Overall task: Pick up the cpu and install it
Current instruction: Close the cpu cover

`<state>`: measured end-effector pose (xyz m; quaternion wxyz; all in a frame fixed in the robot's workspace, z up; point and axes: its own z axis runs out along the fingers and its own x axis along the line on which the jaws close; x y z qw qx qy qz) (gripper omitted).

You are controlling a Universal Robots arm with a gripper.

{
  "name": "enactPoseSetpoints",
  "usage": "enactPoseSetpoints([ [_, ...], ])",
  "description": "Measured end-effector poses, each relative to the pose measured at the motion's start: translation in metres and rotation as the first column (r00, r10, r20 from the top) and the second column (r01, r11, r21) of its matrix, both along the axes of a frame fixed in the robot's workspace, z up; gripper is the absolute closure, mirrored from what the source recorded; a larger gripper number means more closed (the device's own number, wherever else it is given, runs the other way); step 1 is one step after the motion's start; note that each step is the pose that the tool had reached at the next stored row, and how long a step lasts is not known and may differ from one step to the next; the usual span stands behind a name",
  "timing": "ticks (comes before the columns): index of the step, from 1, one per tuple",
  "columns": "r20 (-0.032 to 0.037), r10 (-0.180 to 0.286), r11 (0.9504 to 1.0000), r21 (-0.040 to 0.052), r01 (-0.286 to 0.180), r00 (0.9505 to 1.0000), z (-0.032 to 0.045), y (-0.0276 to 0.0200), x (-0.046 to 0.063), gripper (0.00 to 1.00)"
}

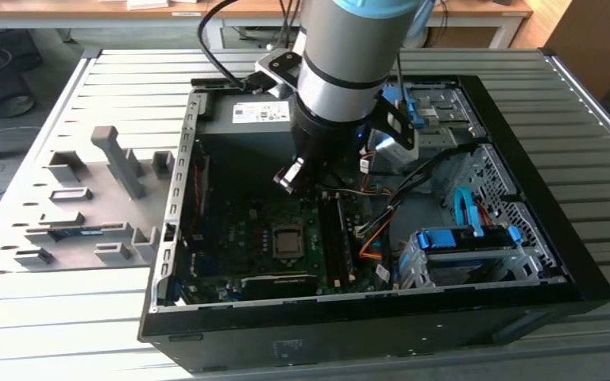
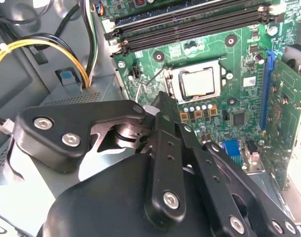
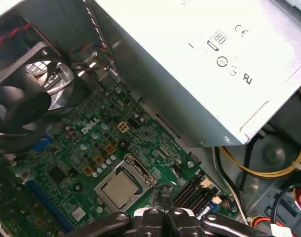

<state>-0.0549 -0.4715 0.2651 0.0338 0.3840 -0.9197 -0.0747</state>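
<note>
The cpu [image 1: 287, 240] is a small silvery square lying flat in its socket in the middle of the green motherboard [image 1: 241, 230], inside the open computer case [image 1: 538, 238]. Both wrist views show the cpu [image 2: 199, 81] [image 3: 120, 188] framed by the socket's metal bracket. My gripper [image 1: 292, 176] hangs over the board above the socket, toward the power supply side and apart from the chip. Its black fingers [image 3: 163, 195] are shut together with nothing between them. In the second wrist view the gripper [image 2: 163, 101] and its linkage cover part of the board.
A grey power supply [image 1: 247, 119] [image 3: 200, 64] with a white label sits close behind the gripper. Black memory slots [image 2: 190, 24], a fan [image 3: 22, 98], yellow cables [image 2: 42, 47] and a blue drive cage [image 1: 469, 238] ring the socket. A grey parts fixture [image 1: 83, 206] lies at the exterior view's left.
</note>
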Motion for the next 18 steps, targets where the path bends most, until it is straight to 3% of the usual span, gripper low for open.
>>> enactPoseSetpoints([
  [3, -0.0126, 0.000, 1.0000, -0.0018, 0.000, 0.9999, -0.0003, 0.0007, 0.006, 0.90],
  [6, -0.0197, 0.000, 1.0000, -0.0076, 0.000, 0.9998, -0.0022, 0.0047, 0.010, 0.90],
  [13, -0.0229, 0.000, 1.0000, -0.0092, 0.000, 0.9997, -0.0063, 0.0276, 0.014, 0.90],
  [15, -0.0231, 0.001, 1.0000, -0.0091, -0.002, 0.9997, -0.0081, 0.0307, 0.014, 0.90],
  [18, -0.0232, 0.003, 0.9999, -0.0158, -0.003, 0.9997, -0.0088, 0.0310, 0.014, 0.90],
])
